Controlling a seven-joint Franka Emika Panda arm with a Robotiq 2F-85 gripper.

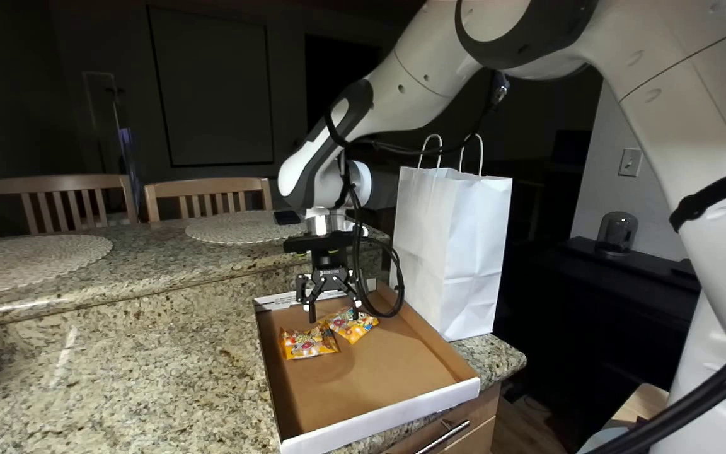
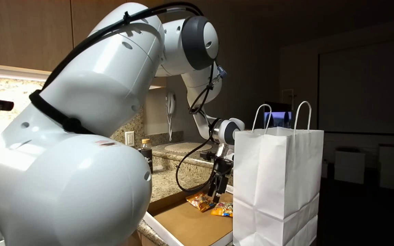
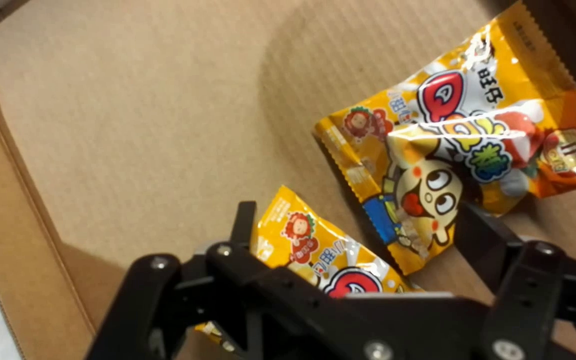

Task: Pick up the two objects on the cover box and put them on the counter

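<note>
Stretching across the left of an exterior view, the counter is the goal of two moves, and I judge neither done: both lifts and both placings remain. Toward lower centre come the left packet, then the gripper, jaws spread apart and grasping nothing, then the right packet; both packets lie in the box. In the wrist view, sides swapped, the right packet, partly hidden at lower centre, has its long axis slanting down rightward, its visible end facing upper left; the left packet's long axis rises rightward, one end toward the upper right corner
</note>
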